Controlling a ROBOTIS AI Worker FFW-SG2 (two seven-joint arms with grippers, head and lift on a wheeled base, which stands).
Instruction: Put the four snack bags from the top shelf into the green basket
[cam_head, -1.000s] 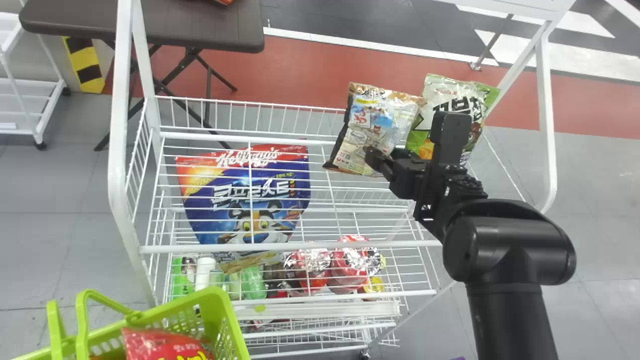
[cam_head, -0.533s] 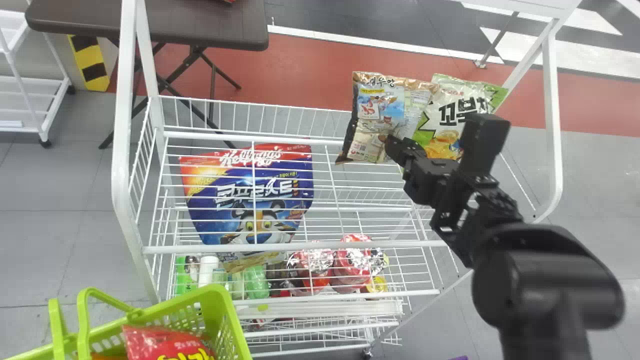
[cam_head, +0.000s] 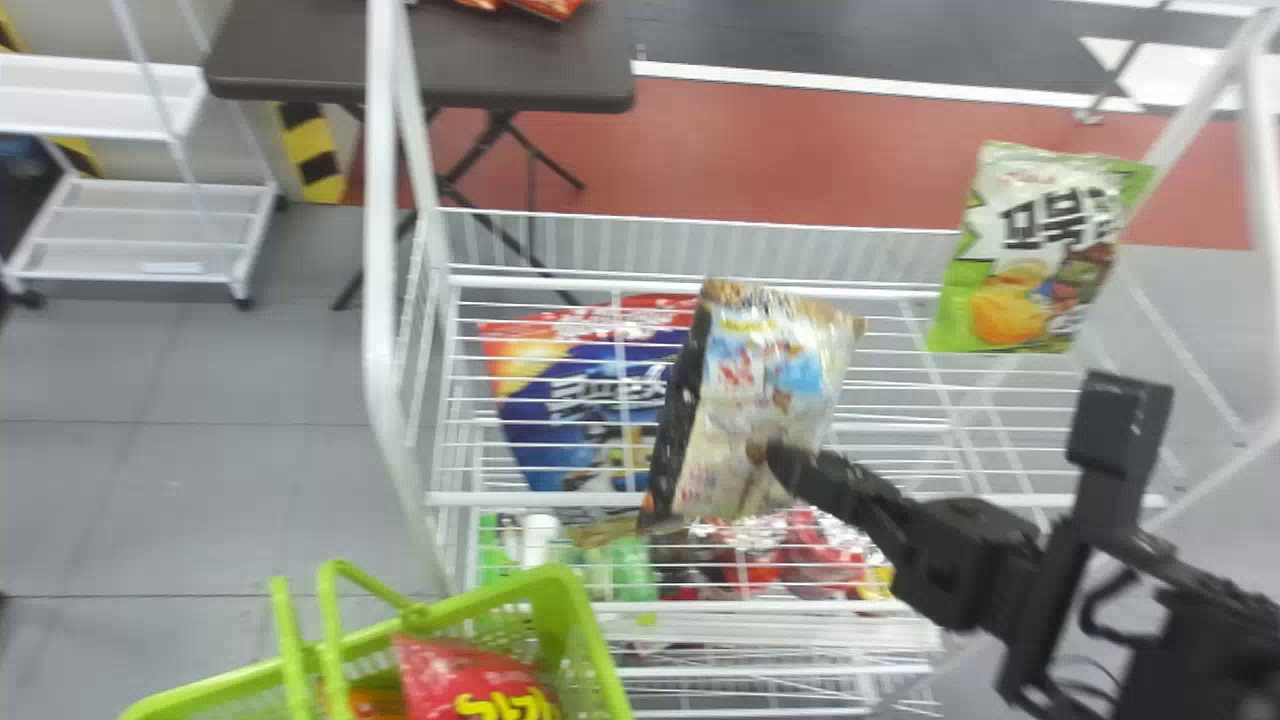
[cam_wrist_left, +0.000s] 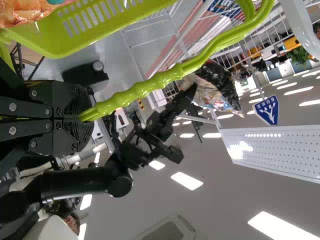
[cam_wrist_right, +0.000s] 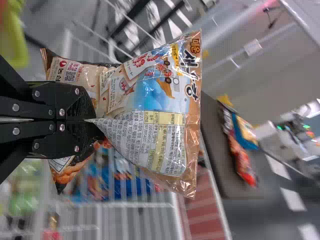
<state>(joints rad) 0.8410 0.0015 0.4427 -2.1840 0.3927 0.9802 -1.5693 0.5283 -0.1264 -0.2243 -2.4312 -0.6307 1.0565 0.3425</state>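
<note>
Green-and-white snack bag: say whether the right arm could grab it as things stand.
Probably not: the right claw is closed on the brown snack bag, though the green-and-white bag looks unobstructed.

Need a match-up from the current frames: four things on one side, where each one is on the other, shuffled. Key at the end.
Things
1. Tan snack bag
2. Green-and-white snack bag
3. Red snack bag
4. Basket handle

Places
A. Inside the green basket
B. Gripped by the left gripper
C. At the right end of the white rack, as the head view shows it
D. Pinched in the right gripper

Pairs: 1-D, 2-C, 3-A, 4-B
</note>
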